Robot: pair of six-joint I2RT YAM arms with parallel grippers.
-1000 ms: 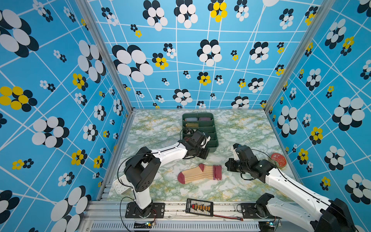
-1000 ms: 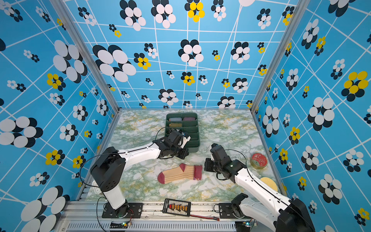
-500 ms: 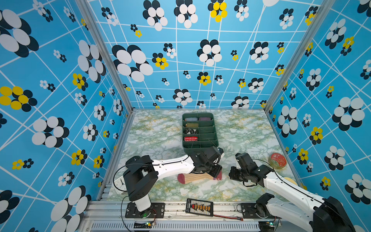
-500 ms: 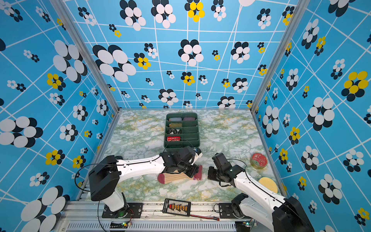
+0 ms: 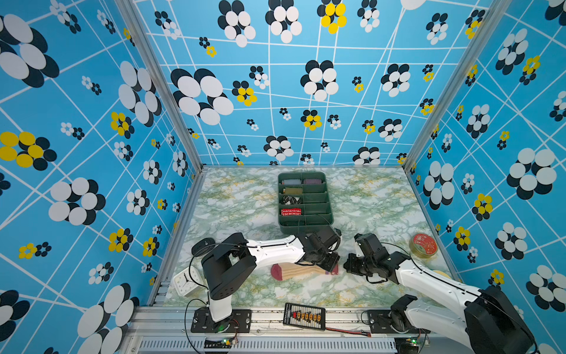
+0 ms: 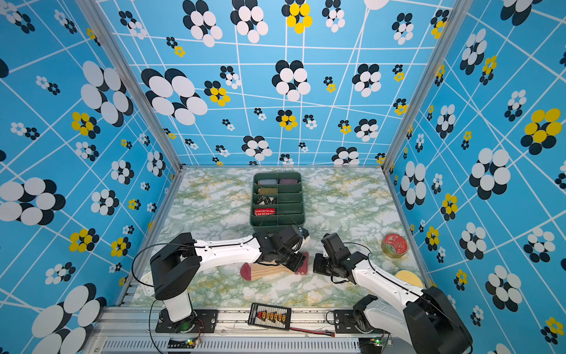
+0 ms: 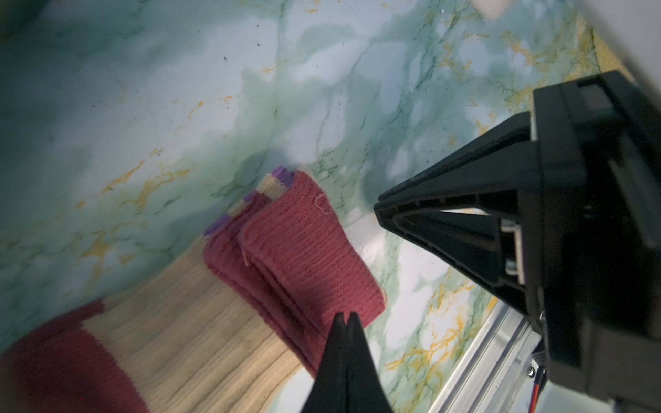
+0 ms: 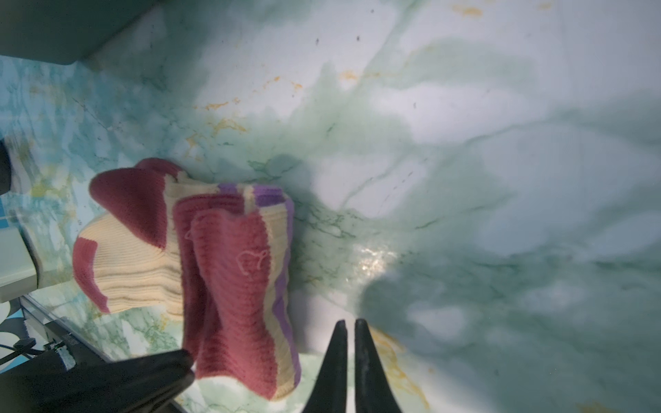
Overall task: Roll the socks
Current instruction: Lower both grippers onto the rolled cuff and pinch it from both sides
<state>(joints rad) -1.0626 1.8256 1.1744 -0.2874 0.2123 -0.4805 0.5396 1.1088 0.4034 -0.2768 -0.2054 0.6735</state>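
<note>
The socks (image 5: 294,271) (image 6: 269,271) lie stacked flat at the table's front middle, dark red toe to the left. Their red cuff (image 7: 307,250) (image 8: 236,271) is folded back over the purple stripes. My left gripper (image 5: 332,265) (image 6: 298,265) (image 7: 345,316) is shut, its tips together at the edge of that cuff with nothing between them. My right gripper (image 5: 347,266) (image 6: 317,265) (image 8: 350,321) is shut and empty, low over bare table just right of the folded end, apart from the fabric.
A green divided tray (image 5: 306,226) with several sock rolls stands behind the arms. A red round tin (image 5: 422,245) and a yellow disc (image 6: 409,277) sit at the right. A white clock (image 5: 186,280) and a black disc (image 5: 203,245) are at the left. A small black charging board (image 5: 304,315) lies on the front rail.
My left gripper has swung from the tray's front edge down to the socks' cuff end. My right gripper has dropped slightly toward the front. The socks have stayed in place.
</note>
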